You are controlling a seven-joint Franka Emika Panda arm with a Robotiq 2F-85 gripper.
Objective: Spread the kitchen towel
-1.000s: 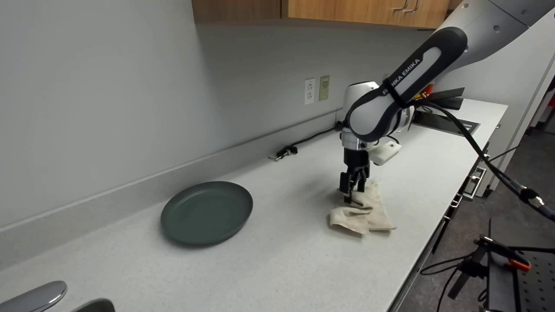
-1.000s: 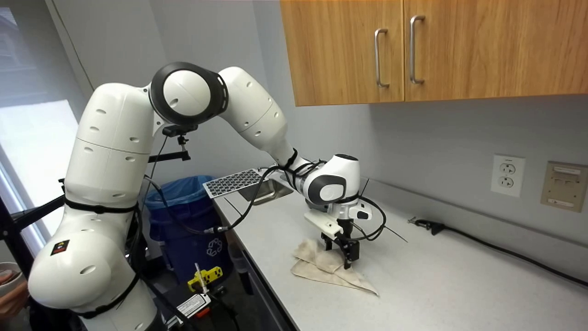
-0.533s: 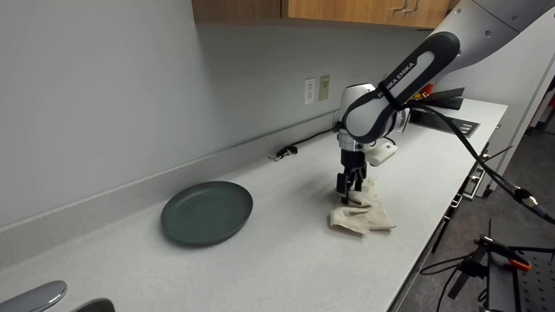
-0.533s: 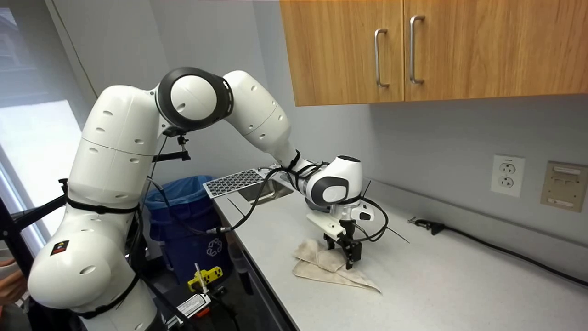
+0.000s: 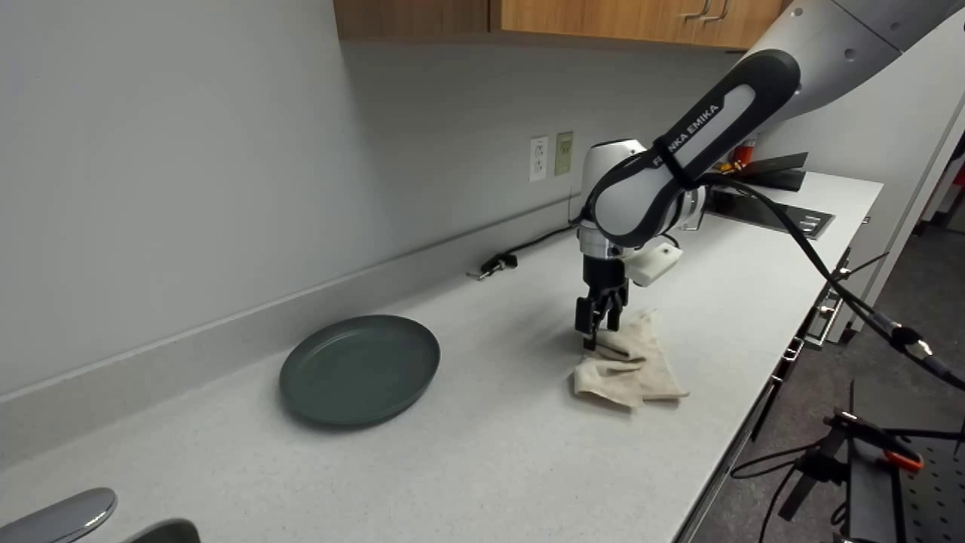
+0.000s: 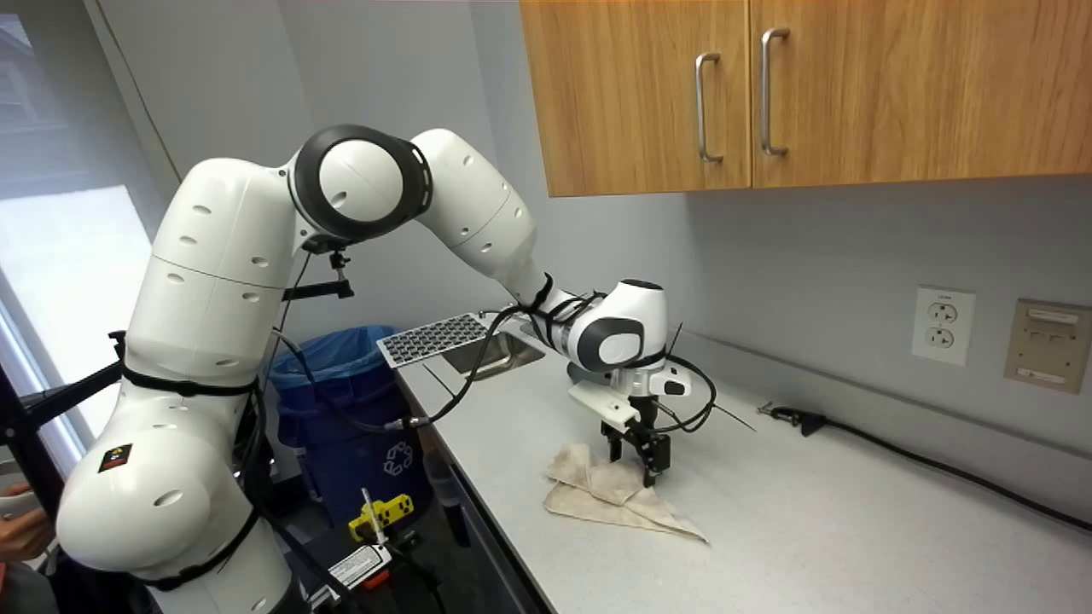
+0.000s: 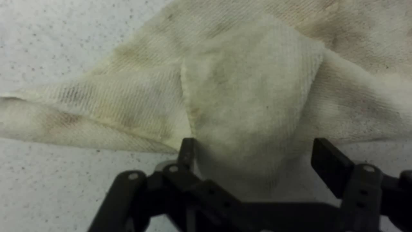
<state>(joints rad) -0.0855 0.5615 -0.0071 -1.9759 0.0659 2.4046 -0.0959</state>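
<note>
The kitchen towel is a cream cloth, folded and crumpled on the white counter. It shows in both exterior views (image 5: 654,373) (image 6: 597,493) and fills much of the wrist view (image 7: 244,80). A loose flap of it lies over the other folds. My gripper (image 5: 601,336) points down at the wall-side edge of the towel, also in an exterior view (image 6: 633,467). In the wrist view the gripper (image 7: 255,143) is open, with the flap's end between its spread fingers (image 7: 331,164) and not pinched. Whether the fingertips touch the cloth, I cannot tell.
A dark green plate (image 5: 360,371) stands on the counter near the wall. A black clamp with a cable (image 5: 499,263) lies along the backsplash. A wooden cabinet (image 6: 640,94) hangs above. The counter's front edge (image 6: 495,520) runs beside the towel. A sink (image 6: 499,354) is behind the arm.
My gripper has moved toward the wall. Its fingers stay apart. The towel's shape is nearly the same, with at most a tiny shift.
</note>
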